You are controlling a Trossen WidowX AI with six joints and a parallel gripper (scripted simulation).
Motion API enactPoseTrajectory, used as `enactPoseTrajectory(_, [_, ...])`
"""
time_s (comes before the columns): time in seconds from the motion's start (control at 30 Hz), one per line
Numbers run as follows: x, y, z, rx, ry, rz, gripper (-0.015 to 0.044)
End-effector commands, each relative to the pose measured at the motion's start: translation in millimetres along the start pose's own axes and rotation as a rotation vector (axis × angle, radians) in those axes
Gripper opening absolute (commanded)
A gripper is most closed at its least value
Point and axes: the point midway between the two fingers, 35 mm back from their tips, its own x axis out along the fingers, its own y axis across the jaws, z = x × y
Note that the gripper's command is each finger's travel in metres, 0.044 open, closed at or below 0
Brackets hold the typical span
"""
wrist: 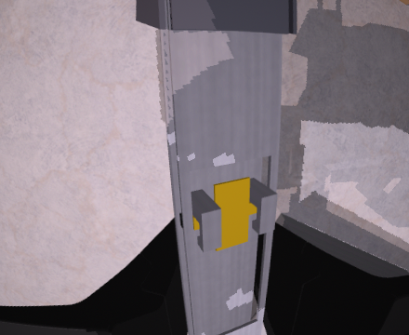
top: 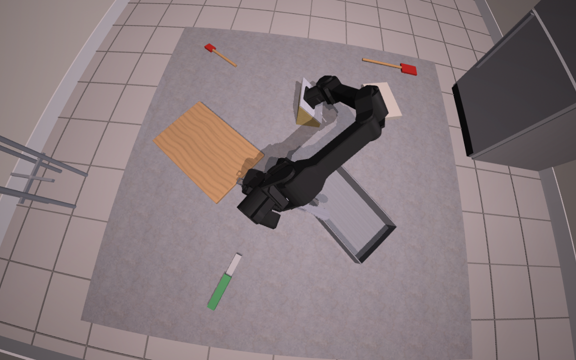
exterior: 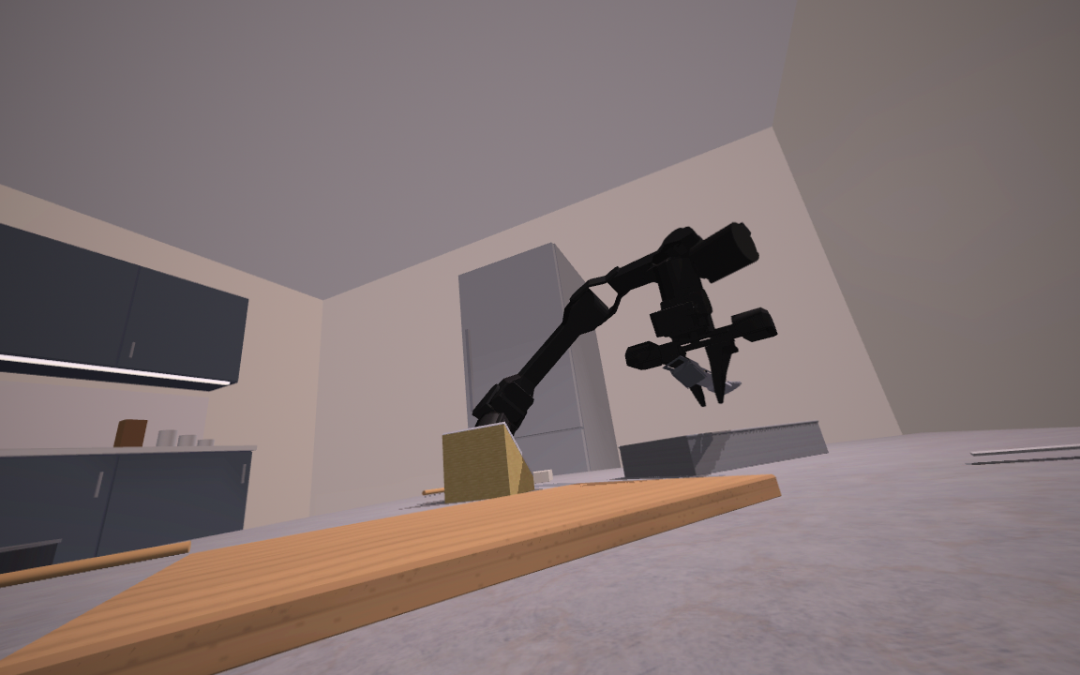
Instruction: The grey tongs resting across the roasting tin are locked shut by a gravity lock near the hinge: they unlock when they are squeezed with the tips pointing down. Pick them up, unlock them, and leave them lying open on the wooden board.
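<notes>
The grey tongs point(wrist: 223, 125) point(exterior: 689, 374) are between my gripper's fingers, arms together, with a yellow lock piece point(wrist: 232, 214) on them. My gripper point(exterior: 715, 382) point(wrist: 215, 219) is shut on the tongs and holds them slanted in the air, well above the mat. From above, the arm's wrist point(top: 261, 208) hides the fingers, and only a pale end of the tongs point(top: 321, 212) shows. The roasting tin point(top: 377, 210) point(exterior: 720, 449) lies just beside and below. The wooden board point(top: 200, 143) point(exterior: 443, 537) lies a little to the other side, its near corner by the wrist.
The arm's base stands on a tan block point(top: 306, 117) point(exterior: 481, 461). Two red spatulas point(top: 220, 53) point(top: 393, 66) lie at the mat's far edge. A green-handled tool point(top: 223, 284) lies near its front. A fridge point(top: 527, 89) and a stool point(top: 12, 156) stand off the mat.
</notes>
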Motion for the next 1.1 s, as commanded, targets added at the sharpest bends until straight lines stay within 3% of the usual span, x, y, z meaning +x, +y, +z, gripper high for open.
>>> enactPoseTrajectory(0.0, [0.5, 1.8, 10.7, 0.144, 0.0, 0.002, -0.015])
enactPoseTrajectory(0.73, [9.0, 4.1, 60.2, 0.996, 0.009, -0.007, -0.015])
enactPoseTrajectory(1.07, [6.8, 2.2, 78.0, 0.964, 0.001, 0.003, -0.015])
